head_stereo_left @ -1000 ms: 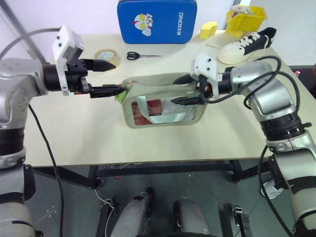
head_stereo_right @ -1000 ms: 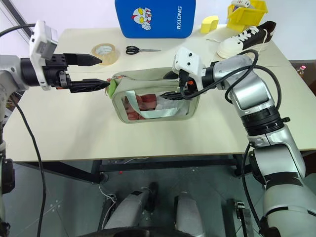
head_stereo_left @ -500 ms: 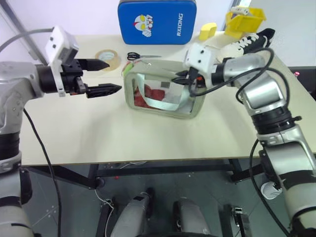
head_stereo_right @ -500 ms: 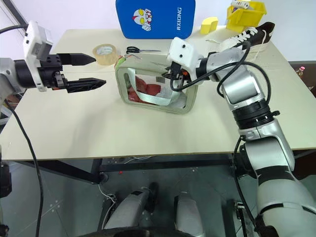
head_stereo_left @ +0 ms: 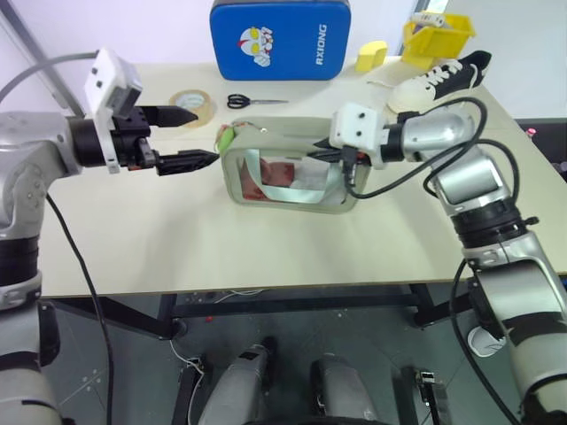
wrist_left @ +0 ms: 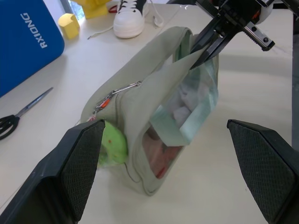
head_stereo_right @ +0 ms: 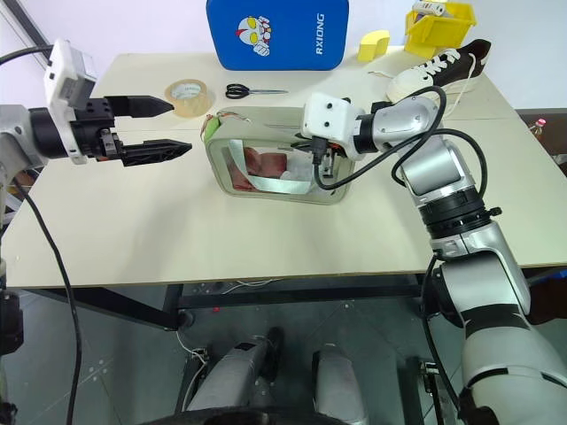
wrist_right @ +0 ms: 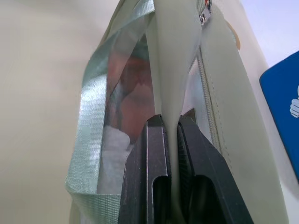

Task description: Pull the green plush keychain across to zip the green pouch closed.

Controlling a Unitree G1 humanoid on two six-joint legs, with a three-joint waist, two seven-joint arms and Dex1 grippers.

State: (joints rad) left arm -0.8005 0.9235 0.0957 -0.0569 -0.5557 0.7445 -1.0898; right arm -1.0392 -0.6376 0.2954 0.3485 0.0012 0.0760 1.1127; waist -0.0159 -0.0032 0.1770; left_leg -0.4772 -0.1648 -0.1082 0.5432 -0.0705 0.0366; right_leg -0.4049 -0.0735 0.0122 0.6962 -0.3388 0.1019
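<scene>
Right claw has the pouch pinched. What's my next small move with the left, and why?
Probably ease the open left claw forward onto the green plush keychain and close on it. The right claw is shut on a fabric fold at the far end of the green pouch, bracing it, while the keychain hangs free at the near end, just ahead of the left claw's fingertips.

On the worktop (head_stereo_left: pixel 266 239) we counted one green pouch (head_stereo_left: pixel 288 173); one green plush keychain (head_stereo_left: pixel 228 137); one blue case (head_stereo_left: pixel 276 40); one tape roll (head_stereo_left: pixel 190 102); one pair of scissors (head_stereo_left: pixel 252 101); one sneaker (head_stereo_left: pixel 438 81); one yellow bin (head_stereo_left: pixel 438 35); one yellow block (head_stereo_left: pixel 372 55).
</scene>
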